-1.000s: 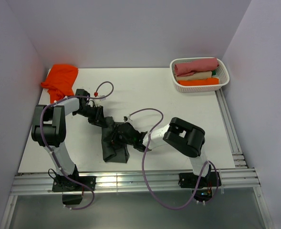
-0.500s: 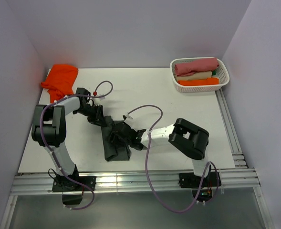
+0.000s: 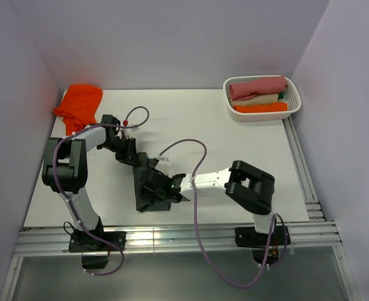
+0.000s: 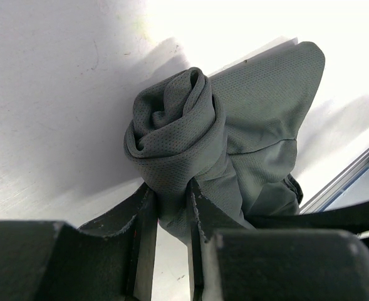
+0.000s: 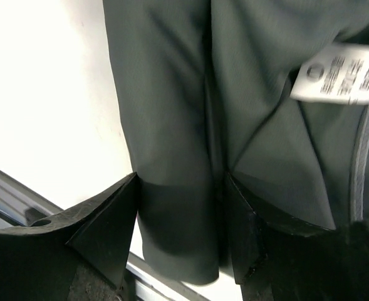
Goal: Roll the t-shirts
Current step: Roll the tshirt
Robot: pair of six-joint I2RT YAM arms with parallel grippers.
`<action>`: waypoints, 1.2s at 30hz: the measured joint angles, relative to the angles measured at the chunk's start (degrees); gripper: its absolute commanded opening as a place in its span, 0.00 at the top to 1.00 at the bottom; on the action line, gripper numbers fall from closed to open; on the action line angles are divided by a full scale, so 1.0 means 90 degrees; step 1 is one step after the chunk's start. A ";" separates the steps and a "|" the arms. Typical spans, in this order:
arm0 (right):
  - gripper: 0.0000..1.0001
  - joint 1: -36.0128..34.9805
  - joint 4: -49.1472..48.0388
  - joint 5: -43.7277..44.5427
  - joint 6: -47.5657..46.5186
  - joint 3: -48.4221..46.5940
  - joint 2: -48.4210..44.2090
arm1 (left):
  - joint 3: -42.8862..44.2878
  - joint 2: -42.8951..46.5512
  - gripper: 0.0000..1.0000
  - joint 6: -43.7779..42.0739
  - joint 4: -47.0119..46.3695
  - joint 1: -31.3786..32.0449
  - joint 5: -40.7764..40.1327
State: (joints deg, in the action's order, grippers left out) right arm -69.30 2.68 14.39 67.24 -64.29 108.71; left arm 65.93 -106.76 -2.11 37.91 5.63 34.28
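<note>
The dark grey t-shirt (image 3: 148,195) lies bunched in a long strip on the table, left of centre near the front. My left gripper (image 3: 134,157) is at its far end, shut on the rolled-up end of the cloth (image 4: 171,135); the roll is pinched between the fingers (image 4: 145,219). My right gripper (image 3: 158,188) lies over the near part of the shirt. Its jaws stand wide, with a folded strip of the grey cloth (image 5: 171,157) between them, and a white label (image 5: 341,78) shows beside it. The orange-red t-shirt (image 3: 81,104) lies crumpled at the far left corner.
A white basket (image 3: 295,100) at the far right holds rolled cloths in pink, beige and orange. Metal rails (image 3: 171,237) run along the front edge and down the right side. Walls close in the table on the left, back and right.
My right gripper has moved a little nearer over the grey t-shirt, turning and opening its jaws wider. My left gripper has kept its hold and barely moved.
</note>
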 measured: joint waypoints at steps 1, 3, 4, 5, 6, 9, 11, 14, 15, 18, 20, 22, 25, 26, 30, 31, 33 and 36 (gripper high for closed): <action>0.37 -0.0051 0.0114 0.0027 -0.0012 -0.0051 0.0000 | 0.0005 0.0000 1.00 0.0005 0.0002 0.0007 -0.0015; 0.38 -0.0141 0.0301 0.0056 -0.0032 -0.0134 0.0000 | 0.0024 0.0000 1.00 0.0010 0.0015 0.0019 -0.0044; 0.37 -0.0192 0.0376 0.0073 -0.0032 -0.0165 0.0000 | 0.0032 0.0000 1.00 0.0015 0.0017 0.0036 -0.0066; 0.38 -0.0233 0.0452 0.0083 -0.0032 -0.0202 0.0000 | 0.0039 0.0000 1.00 0.0027 0.0015 0.0049 -0.0090; 0.38 -0.0277 0.0527 0.0092 -0.0032 -0.0236 0.0000 | 0.0049 0.0000 1.00 0.0029 0.0015 0.0056 -0.0112; 0.40 -0.0410 0.0716 0.0131 -0.0027 -0.0330 0.0000 | 0.0075 0.0000 1.00 0.0034 0.0010 0.0087 -0.0165; 0.43 -0.0505 0.0772 0.0136 -0.0024 -0.0362 0.0000 | 0.0083 0.0000 1.00 0.0049 0.0010 0.0100 -0.0187; 0.44 -0.0634 0.0835 0.0134 -0.0005 -0.0362 0.0002 | 0.0087 0.0000 1.00 0.0073 0.0012 0.0121 -0.0214; 0.44 -0.0668 0.0857 0.0134 -0.0002 -0.0362 0.0002 | 0.0095 0.0000 1.00 0.0083 0.0015 0.0129 -0.0228; 0.45 -0.0767 0.0918 0.0124 -0.0005 -0.0362 0.0002 | 0.0114 0.0000 1.00 0.0100 0.0015 0.0165 -0.0284; 0.43 -0.0818 0.1010 0.0112 -0.0010 -0.0389 0.0005 | 0.0136 0.0000 1.00 0.0097 0.0024 0.0185 -0.0313; 0.43 -0.0855 0.1141 0.0112 -0.0039 -0.0461 0.0005 | 0.0151 0.0000 1.00 0.0095 0.0019 0.0211 -0.0347; 0.42 -0.0911 0.1370 0.0114 -0.0153 -0.0665 -0.0002 | 0.0168 0.0000 1.00 0.0095 0.0024 0.0233 -0.0384; 0.42 -0.0937 0.1506 0.0124 -0.0219 -0.0780 -0.0012 | 0.0170 0.0000 1.00 0.0095 0.0029 0.0238 -0.0393; 0.42 -0.1039 0.2076 0.0253 -0.0449 -0.1433 -0.0063 | 0.0177 0.0007 1.00 0.0092 0.0034 0.0255 -0.0423; 0.42 -0.1066 0.2237 0.0318 -0.0527 -0.1719 -0.0063 | 0.0177 0.0010 1.00 0.0092 0.0036 0.0260 -0.0435; 0.41 -0.1081 0.2472 0.0425 -0.0641 -0.2169 -0.0063 | 0.0177 0.0015 1.00 0.0090 0.0036 0.0262 -0.0452; 0.41 -0.1100 0.2902 0.0699 -0.0797 -0.2849 -0.0041 | 0.0177 0.0024 1.00 0.0083 0.0036 0.0277 -0.0474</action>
State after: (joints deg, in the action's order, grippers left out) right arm -79.20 28.80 20.69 60.07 -89.93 108.33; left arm 67.53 -106.54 -1.37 38.24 8.12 30.02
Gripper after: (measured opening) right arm 0.584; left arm 0.246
